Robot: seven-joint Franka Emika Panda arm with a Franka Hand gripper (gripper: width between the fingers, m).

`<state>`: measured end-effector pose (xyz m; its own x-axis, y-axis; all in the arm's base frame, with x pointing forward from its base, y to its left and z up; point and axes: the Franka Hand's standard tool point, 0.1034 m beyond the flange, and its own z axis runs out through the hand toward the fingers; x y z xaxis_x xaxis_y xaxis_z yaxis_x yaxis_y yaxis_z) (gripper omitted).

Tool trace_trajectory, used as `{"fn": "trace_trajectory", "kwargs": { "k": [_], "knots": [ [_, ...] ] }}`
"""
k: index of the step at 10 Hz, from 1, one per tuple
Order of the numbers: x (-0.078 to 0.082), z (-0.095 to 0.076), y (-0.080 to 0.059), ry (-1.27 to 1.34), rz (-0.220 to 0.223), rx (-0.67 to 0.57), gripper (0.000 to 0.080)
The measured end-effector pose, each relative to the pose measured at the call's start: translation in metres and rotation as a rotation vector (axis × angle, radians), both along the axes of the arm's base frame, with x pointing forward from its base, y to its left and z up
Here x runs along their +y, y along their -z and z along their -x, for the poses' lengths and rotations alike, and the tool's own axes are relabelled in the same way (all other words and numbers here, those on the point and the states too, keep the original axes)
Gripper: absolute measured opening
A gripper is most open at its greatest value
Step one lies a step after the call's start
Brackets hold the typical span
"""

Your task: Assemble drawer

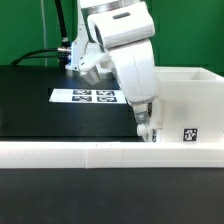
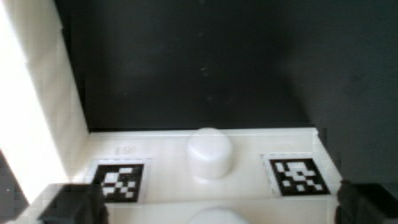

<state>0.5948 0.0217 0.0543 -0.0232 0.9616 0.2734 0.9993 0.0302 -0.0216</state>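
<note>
In the exterior view the large white drawer housing [image 1: 185,105] stands at the right and carries a square tag [image 1: 188,135]. My gripper [image 1: 147,130] points down at the housing's left end, close to the table. In the wrist view a white drawer face [image 2: 210,178] with a rounded knob [image 2: 210,152] and two tags [image 2: 119,181] lies just ahead of my gripper [image 2: 222,203]. Its dark fingers [image 2: 71,205] stand wide apart at either side of that face, open and holding nothing. A second rounded white shape shows at the frame edge between them.
The marker board [image 1: 92,96] lies on the black table [image 1: 35,100] in front of the arm's base. The long low white rail [image 1: 90,152] runs along the front. A white wall [image 2: 45,90] borders the dark table in the wrist view.
</note>
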Motion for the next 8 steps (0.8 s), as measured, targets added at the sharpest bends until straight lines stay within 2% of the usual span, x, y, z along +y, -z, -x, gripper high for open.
{"fn": "trace_trajectory", "kwargs": {
  "k": [8],
  "knots": [
    [0.0025, -0.0036, -0.0027, -0.050, -0.001, -0.029, 0.0649]
  ]
}}
